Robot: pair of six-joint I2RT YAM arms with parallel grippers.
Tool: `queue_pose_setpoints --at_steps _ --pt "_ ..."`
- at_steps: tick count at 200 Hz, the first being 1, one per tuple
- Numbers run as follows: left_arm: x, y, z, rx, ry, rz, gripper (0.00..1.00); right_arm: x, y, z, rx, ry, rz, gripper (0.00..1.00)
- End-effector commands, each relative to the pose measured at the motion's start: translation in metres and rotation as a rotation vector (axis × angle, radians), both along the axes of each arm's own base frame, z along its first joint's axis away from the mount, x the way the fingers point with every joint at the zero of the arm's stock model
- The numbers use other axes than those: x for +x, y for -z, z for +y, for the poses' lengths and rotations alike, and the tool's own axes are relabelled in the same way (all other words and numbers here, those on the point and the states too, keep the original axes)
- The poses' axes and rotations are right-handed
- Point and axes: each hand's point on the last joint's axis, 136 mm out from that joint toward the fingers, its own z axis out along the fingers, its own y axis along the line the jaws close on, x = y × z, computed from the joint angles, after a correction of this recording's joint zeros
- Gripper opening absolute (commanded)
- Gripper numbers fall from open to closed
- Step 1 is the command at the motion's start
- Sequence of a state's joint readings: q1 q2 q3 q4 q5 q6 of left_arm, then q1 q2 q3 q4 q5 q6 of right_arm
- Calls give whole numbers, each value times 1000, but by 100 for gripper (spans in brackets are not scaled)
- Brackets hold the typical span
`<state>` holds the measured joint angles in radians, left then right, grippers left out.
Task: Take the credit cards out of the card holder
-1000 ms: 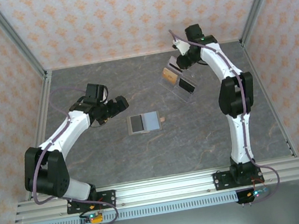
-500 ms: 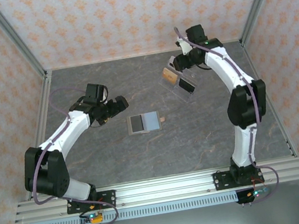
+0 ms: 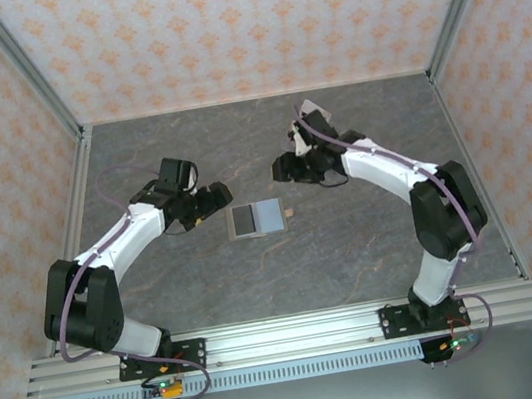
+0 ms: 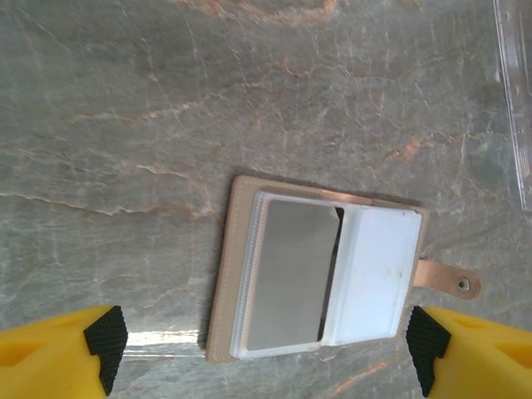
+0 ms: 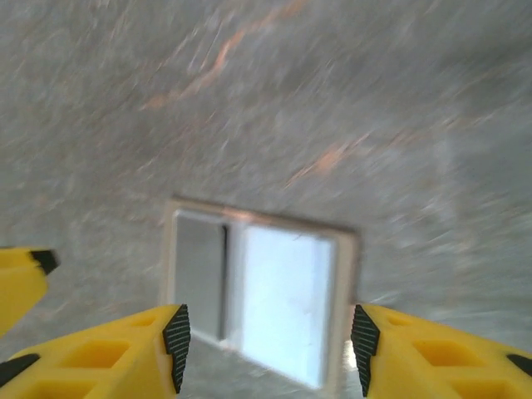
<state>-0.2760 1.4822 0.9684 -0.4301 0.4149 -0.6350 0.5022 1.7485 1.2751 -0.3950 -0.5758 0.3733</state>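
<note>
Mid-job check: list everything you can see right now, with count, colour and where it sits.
card holder: one, tan outside with a grey and a whitish panel inside, lying open and flat in the middle of the table.
snap strap: one, tan, sticking out from the holder's whitish-panel side.
clear plastic edge: one, transparent, beyond the holder at the rim of the left wrist view; I cannot tell what it belongs to.
table: one, grey marbled.
walls: peach patterned, around the table.
left gripper: one, yellow fingers with black pads, open, at the holder's left.
right gripper: one, same colours, open, at the holder's far right.
</note>
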Motion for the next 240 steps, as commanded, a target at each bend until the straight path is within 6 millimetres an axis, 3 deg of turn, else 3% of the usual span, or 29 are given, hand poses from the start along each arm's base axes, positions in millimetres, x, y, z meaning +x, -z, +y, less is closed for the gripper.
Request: queue_pose_setpoints --at_steps 1,36,83,157,240 --pt "0 9 -10 -21 11 7 83 -7 -1 39 181 -10 85 54" --pt "4 21 -21 -29 19 30 76 -25 33 71 186 -38 180 47" --pt "6 38 -22 -16 -7 73 56 -23 61 79 129 9 231 38" --pt "9 61 -28 -36 -13 126 31 -21 74 84 111 -7 260 25" --pt "9 76 -30 -39 -17 164 15 -24 93 81 75 -6 300 20"
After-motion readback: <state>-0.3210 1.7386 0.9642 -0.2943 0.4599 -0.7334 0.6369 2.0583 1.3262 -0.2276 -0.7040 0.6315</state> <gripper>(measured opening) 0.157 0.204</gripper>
